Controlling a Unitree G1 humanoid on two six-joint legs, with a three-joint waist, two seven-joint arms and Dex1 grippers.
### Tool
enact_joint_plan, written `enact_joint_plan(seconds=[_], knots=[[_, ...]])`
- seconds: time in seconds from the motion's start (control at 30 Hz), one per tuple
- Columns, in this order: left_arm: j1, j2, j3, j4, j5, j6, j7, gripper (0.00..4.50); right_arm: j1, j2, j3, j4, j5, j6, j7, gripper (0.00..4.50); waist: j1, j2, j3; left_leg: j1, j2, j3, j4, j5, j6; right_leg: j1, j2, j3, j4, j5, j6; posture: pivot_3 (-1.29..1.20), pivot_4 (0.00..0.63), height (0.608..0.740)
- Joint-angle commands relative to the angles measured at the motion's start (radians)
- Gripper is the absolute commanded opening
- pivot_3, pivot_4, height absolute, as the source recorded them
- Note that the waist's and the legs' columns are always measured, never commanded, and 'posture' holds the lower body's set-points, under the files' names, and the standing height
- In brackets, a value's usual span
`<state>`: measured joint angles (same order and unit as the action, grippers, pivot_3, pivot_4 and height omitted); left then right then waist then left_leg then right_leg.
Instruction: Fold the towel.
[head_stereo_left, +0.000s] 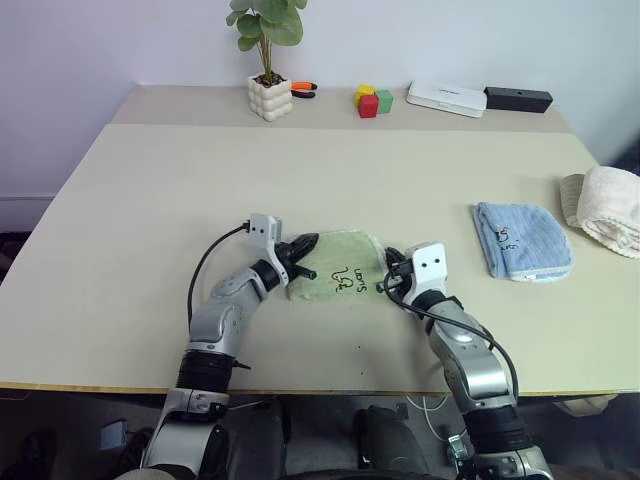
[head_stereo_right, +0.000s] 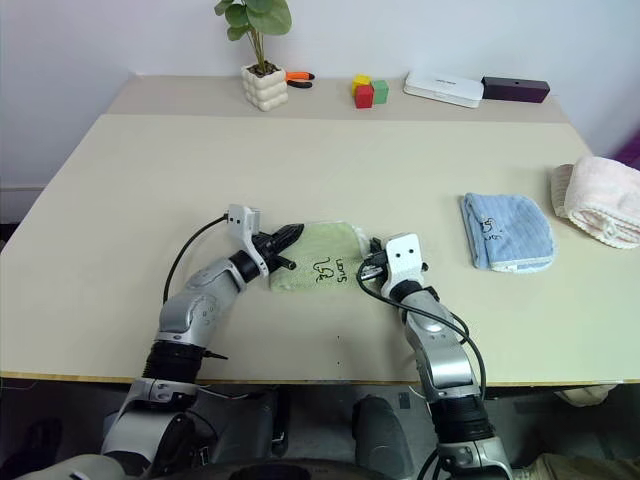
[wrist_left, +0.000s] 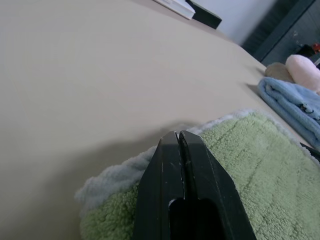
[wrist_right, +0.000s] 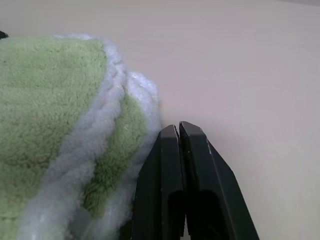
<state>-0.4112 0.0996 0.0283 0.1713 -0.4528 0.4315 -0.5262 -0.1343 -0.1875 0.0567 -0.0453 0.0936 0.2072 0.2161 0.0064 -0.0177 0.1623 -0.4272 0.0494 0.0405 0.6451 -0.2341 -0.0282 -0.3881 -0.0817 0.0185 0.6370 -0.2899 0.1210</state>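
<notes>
The light green towel (head_stereo_left: 340, 272) lies folded on the beige table (head_stereo_left: 150, 220), near its front edge, with dark embroidered marks facing up and white edging around it. My left gripper (head_stereo_left: 306, 246) is shut, its tip resting over the towel's left edge (wrist_left: 250, 165); its fingers (wrist_left: 165, 165) are pressed together with nothing between them. My right gripper (head_stereo_left: 390, 268) is shut too, right beside the towel's layered right edge (wrist_right: 50, 100). Its fingers (wrist_right: 200, 165) hold no cloth.
A folded light blue towel (head_stereo_left: 520, 240) lies to the right, and a cream rolled towel (head_stereo_left: 610, 208) at the right edge. Along the back stand a potted plant (head_stereo_left: 270, 97), an orange tool (head_stereo_left: 303, 88), coloured blocks (head_stereo_left: 372, 100), a white box (head_stereo_left: 446, 98) and a black box (head_stereo_left: 518, 98).
</notes>
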Motion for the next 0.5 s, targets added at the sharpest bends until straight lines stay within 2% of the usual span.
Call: enact_joint_plan(seconds=[0.03,0.1,0.17,0.23,0.33,0.5], knots=[[-0.033,0.001,0.026,-0.095,-0.067,0.039,-0.025,0.25,-0.047,-0.008,-0.039,-0.024,0.019,-0.005,0.01,0.01,0.0,0.0,0.0,0.0,0.0,0.0,0.0,0.0,0.0,0.0,0.0,0.0,0.0,0.0,0.0,0.0,0.15,0.74],[-0.037,0.002,0.031,-0.127,-0.097,0.073,-0.03,0.83,-0.066,-0.014,-0.055,-0.024,0.035,-0.002,0.027,0.0,0.001,0.0,0.0,0.0,0.0,0.0,0.0,0.0,0.0,0.0,0.0,0.0,0.0,0.0,0.0,0.0,0.15,0.74],[-0.039,0.005,0.043,-0.164,-0.122,0.085,-0.038,1.85,-0.091,-0.018,-0.076,-0.04,0.056,0.005,0.039,0.0,0.0,0.0,0.0,0.0,0.0,0.0,0.0,0.0,0.0,0.0,0.0,0.0,0.0,0.0,0.0,0.0,0.15,0.74],[-0.044,0.021,0.058,-0.188,-0.139,0.1,-0.038,2.81,-0.118,-0.026,-0.11,-0.074,0.14,0.019,0.102,0.0,-0.001,0.0,0.0,0.0,0.0,0.0,0.0,0.0,0.0,0.0,0.0,0.0,0.0,0.0,0.0,0.0,0.15,0.74],[-0.05,0.064,0.085,-0.225,-0.195,0.14,-0.075,4.41,-0.147,-0.074,-0.147,-0.121,0.229,0.022,0.201,0.91,-0.002,0.0,0.0,0.0,0.0,0.0,0.0,0.0,0.0,-0.001,0.0,0.0,0.0,0.0,0.0,0.0,0.15,0.74],[-0.056,0.152,0.129,-0.235,-0.224,0.161,-0.1,4.5,-0.162,-0.145,-0.174,-0.201,0.366,0.051,0.353,3.41,-0.002,0.0,0.0,0.0,0.0,0.0,0.0,0.0,0.0,-0.001,0.0,0.0,0.001,0.0,0.0,0.0,0.15,0.74]])
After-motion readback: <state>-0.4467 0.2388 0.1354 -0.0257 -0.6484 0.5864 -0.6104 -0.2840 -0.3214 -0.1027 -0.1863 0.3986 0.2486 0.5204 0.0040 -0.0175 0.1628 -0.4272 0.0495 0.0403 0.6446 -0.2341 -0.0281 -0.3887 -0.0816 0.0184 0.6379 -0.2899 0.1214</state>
